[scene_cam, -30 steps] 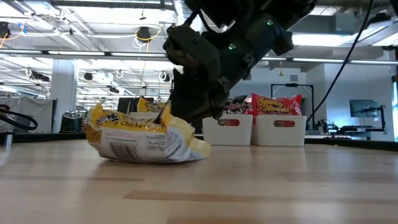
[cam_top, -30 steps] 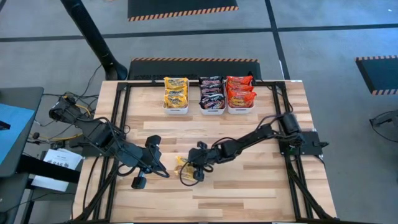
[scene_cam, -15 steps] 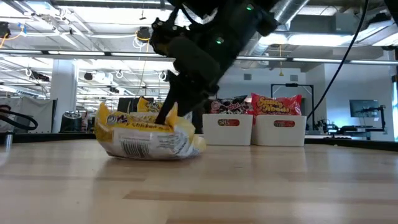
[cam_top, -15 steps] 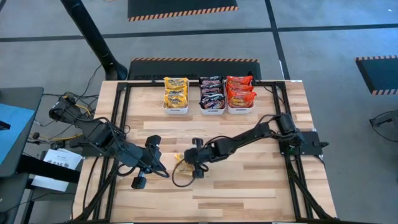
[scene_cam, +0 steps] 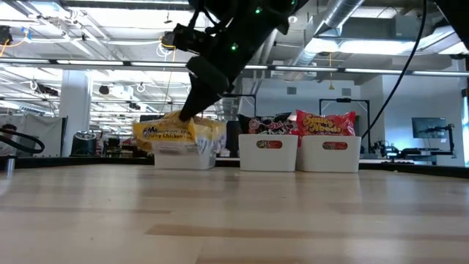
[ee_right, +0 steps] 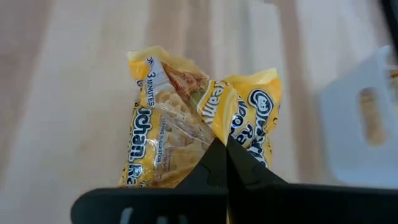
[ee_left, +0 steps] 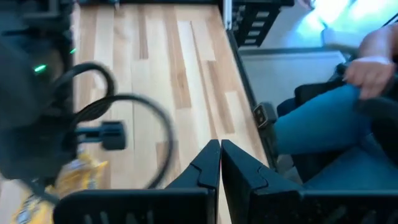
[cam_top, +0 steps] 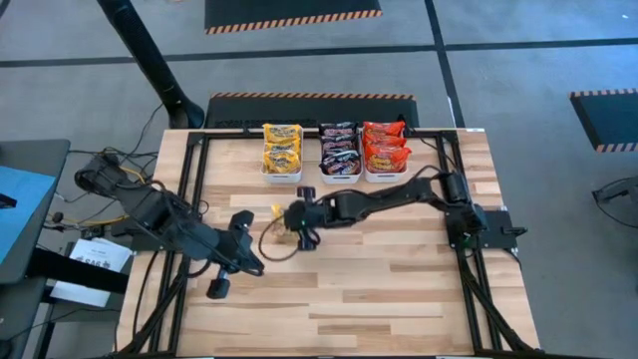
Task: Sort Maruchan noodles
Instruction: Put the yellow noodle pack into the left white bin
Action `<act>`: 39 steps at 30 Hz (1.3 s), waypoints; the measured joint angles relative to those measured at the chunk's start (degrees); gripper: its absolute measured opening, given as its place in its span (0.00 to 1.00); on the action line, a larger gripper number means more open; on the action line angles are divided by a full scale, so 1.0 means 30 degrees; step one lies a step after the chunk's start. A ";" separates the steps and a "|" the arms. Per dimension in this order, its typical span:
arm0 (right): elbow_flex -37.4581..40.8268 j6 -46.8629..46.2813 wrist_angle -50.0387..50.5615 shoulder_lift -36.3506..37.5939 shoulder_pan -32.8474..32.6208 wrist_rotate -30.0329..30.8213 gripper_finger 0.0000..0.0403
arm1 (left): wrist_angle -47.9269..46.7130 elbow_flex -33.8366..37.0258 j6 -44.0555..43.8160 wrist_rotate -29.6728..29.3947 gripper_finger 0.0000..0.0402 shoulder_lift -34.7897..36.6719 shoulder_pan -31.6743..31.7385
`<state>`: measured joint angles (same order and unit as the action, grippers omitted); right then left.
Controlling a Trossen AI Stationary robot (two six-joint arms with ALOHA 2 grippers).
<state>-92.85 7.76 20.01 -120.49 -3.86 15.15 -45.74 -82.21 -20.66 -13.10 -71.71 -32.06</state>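
1. Maruchan noodles in a yellow packet [ee_right: 199,134] hang pinched in the right pincer [ee_right: 227,155], its fingers closed on a fold near the middle of the wrapper. The packet looks lifted just clear of the worktop [cam_top: 399,279], a little short of the row of white bins.
2. Three bins stand at the far edge: the left bin [cam_top: 282,172] holds yellow packets, the middle bin [cam_top: 340,172] dark ones, the right bin [cam_top: 385,172] red ones. The held packet belongs, by colour, in the left bin.
3. To do this step well, raise the packet enough that its drooping lower edge clears the bin's near wall; in the low view the packet [scene_cam: 179,136] hangs about level with the bin rims, so a flat approach would likely catch.
4. Centre over the left bin before letting go, since the middle bin stands just beside it and a crumpled wrapper can slide sideways.
5. Release low, onto the packets already there, so it does not bounce out.
6. The left pincer [ee_left: 219,163] waits closed and empty over the near left part of the worktop, well apart from the path; it should stay there.
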 joint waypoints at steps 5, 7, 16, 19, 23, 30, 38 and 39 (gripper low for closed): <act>-0.0561 0.2587 -0.0080 0.0000 0.1360 0.0348 0.01 | -0.0126 -0.0169 0.0295 -0.0293 0.00 0.0865 -0.0013; -0.0868 0.3651 -0.0102 0.0007 0.1923 0.0919 0.01 | -0.0155 -0.0169 0.0514 -0.0500 0.00 0.1304 -0.0013; -0.1643 0.9136 -0.2552 0.0058 0.4123 0.1075 0.01 | -0.1064 -0.0177 0.1529 -0.2420 0.00 0.2768 -0.0013; -0.1643 1.0430 -0.3218 0.0057 0.4667 0.0983 0.01 | -0.1394 -0.0177 0.1674 -0.2976 0.00 0.2964 -0.0013; -0.1643 1.1680 -0.3353 0.0066 0.5331 0.0955 0.01 | -0.1934 -0.0177 0.1682 -0.3554 0.00 0.3048 -0.0013; -0.1643 1.2542 -0.3543 0.0066 0.6237 -0.1682 0.01 | -0.2606 -0.0177 0.1682 -0.3850 0.00 0.3056 -0.0006; -0.1643 1.3712 -0.4295 0.0073 0.6320 -0.1870 0.01 | -0.2553 -0.0177 0.1685 -0.3876 0.00 0.3056 -0.0006; -0.1643 1.3833 -0.4357 0.0073 0.6383 -0.1870 0.01 | -0.2550 -0.0177 0.1682 -0.3880 0.00 0.3056 -0.0006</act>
<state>-97.78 49.26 6.94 -120.27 15.29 9.54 -53.39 -82.74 -15.62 -24.74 -62.54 -32.08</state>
